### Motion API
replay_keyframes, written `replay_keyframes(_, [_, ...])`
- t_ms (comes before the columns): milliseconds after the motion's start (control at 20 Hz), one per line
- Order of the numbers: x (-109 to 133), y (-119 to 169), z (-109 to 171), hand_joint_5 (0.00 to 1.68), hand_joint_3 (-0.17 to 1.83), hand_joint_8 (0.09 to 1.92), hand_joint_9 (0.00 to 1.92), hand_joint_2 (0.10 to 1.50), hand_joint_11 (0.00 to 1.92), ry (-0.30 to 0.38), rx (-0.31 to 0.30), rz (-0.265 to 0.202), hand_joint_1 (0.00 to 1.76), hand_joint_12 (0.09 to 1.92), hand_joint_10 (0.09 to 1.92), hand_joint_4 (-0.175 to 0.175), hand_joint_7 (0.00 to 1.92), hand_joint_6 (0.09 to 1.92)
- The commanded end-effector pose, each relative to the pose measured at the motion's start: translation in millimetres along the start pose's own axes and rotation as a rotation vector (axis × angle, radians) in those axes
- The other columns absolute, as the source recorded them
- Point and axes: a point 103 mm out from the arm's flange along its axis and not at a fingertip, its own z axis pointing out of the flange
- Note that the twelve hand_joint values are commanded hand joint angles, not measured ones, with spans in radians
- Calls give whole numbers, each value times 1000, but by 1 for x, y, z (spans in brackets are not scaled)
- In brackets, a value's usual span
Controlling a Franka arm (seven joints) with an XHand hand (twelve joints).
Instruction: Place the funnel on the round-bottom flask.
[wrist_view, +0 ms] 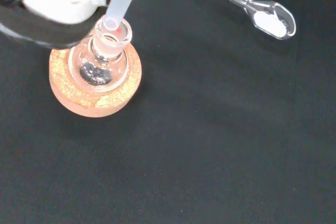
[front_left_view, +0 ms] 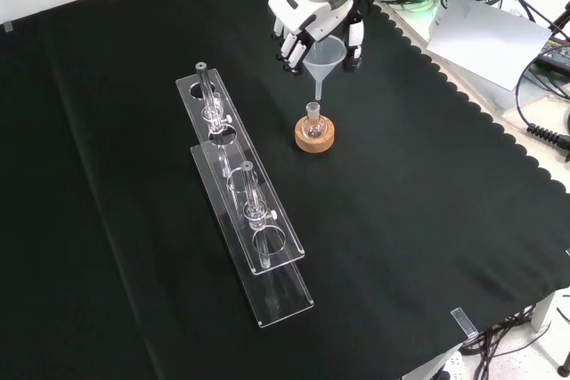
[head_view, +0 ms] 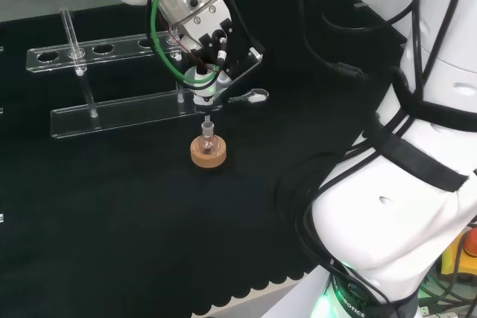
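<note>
Down on its cork ring (wrist_view: 94, 85) sat the round-bottom flask (wrist_view: 100, 64), the funnel (front_left_view: 324, 58) stem poised right at its neck, the hand (front_left_view: 307, 20) gripping the funnel's cone.

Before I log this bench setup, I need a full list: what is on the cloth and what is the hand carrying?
Funnel: one, clear, held by the hand, its stem tip just above the flask's neck.
Round-bottom flask: one, clear glass, upright on the cork ring.
Cork ring: one, tan, mid-cloth under the flask.
Rack: one, clear plastic with round holes, left of the flask in the front view, holding clear tubes.
Spoon: one, clear, white powder in its bowl, held by the hand above the cloth.
Cloth: one, black, covering the bench.
Hand: one, black and white, fingers curled round the funnel.
Arm: one, white.
</note>
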Motion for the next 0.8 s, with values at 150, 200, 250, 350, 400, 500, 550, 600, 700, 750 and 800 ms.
replay_keyframes(150, [1,9,3,833,714,724,1248,716,952,-4,10,-10,995,987,338,-53,735,815])
replay_keyframes(200, [1,11,3,833,714,725,1247,716,952,-8,14,-11,995,987,338,-53,735,815])
replay_keyframes(250, [2,13,3,832,715,725,1247,716,952,-15,16,-11,995,986,339,-53,734,816])
replay_keyframes(350, [3,15,4,831,716,726,1246,715,952,-19,15,-9,995,986,340,-54,734,816])
replay_keyframes(400, [3,16,5,831,716,727,1246,715,952,-21,15,-10,995,986,340,-54,733,817])
replay_keyframes(500, [3,17,6,830,717,728,1246,716,953,-23,14,-12,995,986,341,-54,732,817])
replay_keyframes(550, [3,17,6,830,718,728,1245,716,953,-21,14,-12,995,986,342,-54,732,818])
replay_keyframes(600, [3,18,6,830,718,729,1245,716,953,-18,15,-13,995,986,342,-54,732,818])
replay_keyframes(700, [3,18,6,829,719,729,1244,716,952,-18,14,-12,994,986,343,-55,731,818])
replay_keyframes(750, [3,18,6,829,719,730,1244,716,952,-19,15,-12,994,986,343,-55,731,818])
replay_keyframes(800, [3,18,7,829,720,730,1243,716,952,-17,15,-13,994,985,344,-55,730,819])
